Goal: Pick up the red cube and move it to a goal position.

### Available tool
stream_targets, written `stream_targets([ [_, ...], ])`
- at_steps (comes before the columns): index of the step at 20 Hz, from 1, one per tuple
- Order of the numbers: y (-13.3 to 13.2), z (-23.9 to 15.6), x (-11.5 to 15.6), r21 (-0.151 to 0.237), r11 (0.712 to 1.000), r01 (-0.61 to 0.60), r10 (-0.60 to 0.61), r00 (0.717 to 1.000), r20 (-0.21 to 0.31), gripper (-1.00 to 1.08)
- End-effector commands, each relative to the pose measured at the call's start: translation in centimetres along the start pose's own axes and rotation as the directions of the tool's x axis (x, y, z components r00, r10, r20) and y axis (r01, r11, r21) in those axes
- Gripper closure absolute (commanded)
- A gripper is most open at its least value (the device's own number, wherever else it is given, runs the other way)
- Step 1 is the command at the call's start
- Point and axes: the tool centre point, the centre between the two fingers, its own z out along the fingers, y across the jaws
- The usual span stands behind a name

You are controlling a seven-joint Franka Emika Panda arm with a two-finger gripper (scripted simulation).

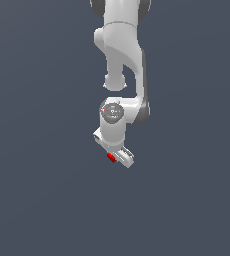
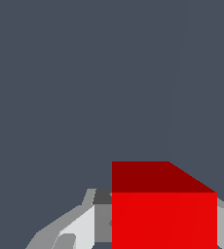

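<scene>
White arm point(image 1: 121, 55) reaches down over a plain grey-blue surface point(image 1: 37, 175). The claw point(image 1: 118, 157) is at the arm's lower end, turned at a slant. The red cube point(image 1: 111, 158) sits between the claw's fingers; in the wrist view the cube point(image 2: 164, 219) fills the gap, with a grey finger point(image 2: 80, 226) pressed against one side and another at the opposite side, so the claw is closed on it. Whether the cube touches the surface cannot be told.

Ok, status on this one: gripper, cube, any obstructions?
Gripper shut on red cube. Cube sits between the fingers. Nothing else visible around it.
</scene>
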Motion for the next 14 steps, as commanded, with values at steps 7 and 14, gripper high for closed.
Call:
stream_targets([
  [7,-3.8,-5.3,1.2,0.001,1.000,0.000,0.000,1.000,-0.001,1.08],
  [14,-5.9,-8.1,2.0,0.001,1.000,0.000,0.000,1.000,-0.001,1.08],
])
